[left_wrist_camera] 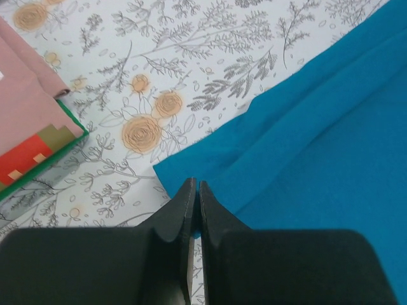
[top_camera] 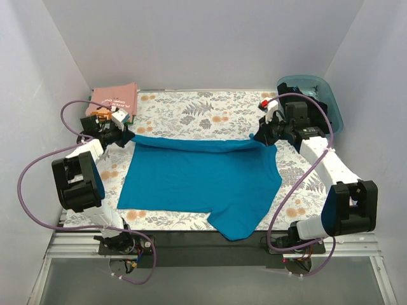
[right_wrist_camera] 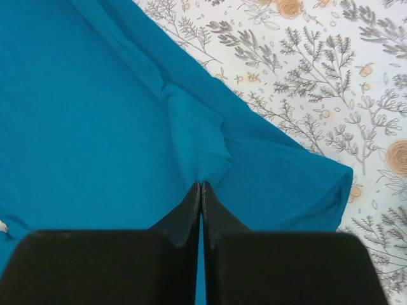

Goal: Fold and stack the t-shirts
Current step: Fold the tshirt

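Note:
The teal-blue t-shirt [top_camera: 197, 178] lies spread on the floral table cover, with one sleeve hanging toward the near edge. My left gripper [top_camera: 125, 136] is shut on its far left corner; the closed tips [left_wrist_camera: 196, 184] pinch the teal cloth [left_wrist_camera: 318, 127]. My right gripper [top_camera: 261, 136] is shut on its far right corner; cloth [right_wrist_camera: 95, 114] bunches at the closed tips [right_wrist_camera: 201, 185]. The far edge is pulled up into a fold between the two grippers. A folded pink t-shirt [top_camera: 114, 98] with a pixel print lies at the back left, on a green one [left_wrist_camera: 44, 166].
A translucent blue tub [top_camera: 318, 95] stands at the back right corner, behind the right arm. White walls close in the table on three sides. The floral cover [top_camera: 203, 114] shows behind the shirt. Purple cables loop beside both arms.

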Controlling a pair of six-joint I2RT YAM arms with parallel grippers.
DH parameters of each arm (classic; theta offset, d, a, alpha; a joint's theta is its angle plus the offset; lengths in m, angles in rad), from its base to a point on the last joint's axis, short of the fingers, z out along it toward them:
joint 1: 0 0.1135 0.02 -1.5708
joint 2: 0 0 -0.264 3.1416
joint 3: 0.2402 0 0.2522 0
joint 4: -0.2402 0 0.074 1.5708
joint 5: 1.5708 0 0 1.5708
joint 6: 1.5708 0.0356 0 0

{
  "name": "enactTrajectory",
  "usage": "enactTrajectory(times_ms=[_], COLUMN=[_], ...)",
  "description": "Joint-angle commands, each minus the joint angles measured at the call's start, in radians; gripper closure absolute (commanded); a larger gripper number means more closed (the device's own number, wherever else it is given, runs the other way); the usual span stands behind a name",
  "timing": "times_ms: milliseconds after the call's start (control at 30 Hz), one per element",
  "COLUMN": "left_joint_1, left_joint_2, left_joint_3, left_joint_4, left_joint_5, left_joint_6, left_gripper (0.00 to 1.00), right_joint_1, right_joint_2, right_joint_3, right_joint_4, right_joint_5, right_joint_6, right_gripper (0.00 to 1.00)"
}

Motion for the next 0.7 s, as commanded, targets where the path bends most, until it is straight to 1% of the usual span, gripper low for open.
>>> enactTrajectory(times_ms=[0, 367, 467, 667], left_joint_1=[0.014, 0.014, 0.013, 0.014], left_joint_2=[-0.053, -0.008, -0.008, -0.033], left_joint_3=[-0.027, -0.051, -0.054, -0.052], left_joint_4=[-0.056, -0.108, -0.119, -0.154], left_joint_5=[0.017, -0.025, -0.025, -0.025], left_joint_6=[0.116, 0.227, 0.253, 0.291], left_gripper=[1.0, 1.0, 1.0, 1.0], right_joint_1=[0.0, 0.035, 0.041, 0.041], right_joint_2=[-0.041, -0.026, -0.032, -0.061], right_joint_3=[-0.044, -0.174, -0.187, -0.148], right_joint_4=[-0.013, -0.038, -0.047, -0.111], right_joint_5=[-0.044, -0.07, -0.069, -0.062], right_joint_6=[-0.024, -0.07, -0.071, -0.097], right_gripper=[0.99, 0.99, 0.99, 0.99])
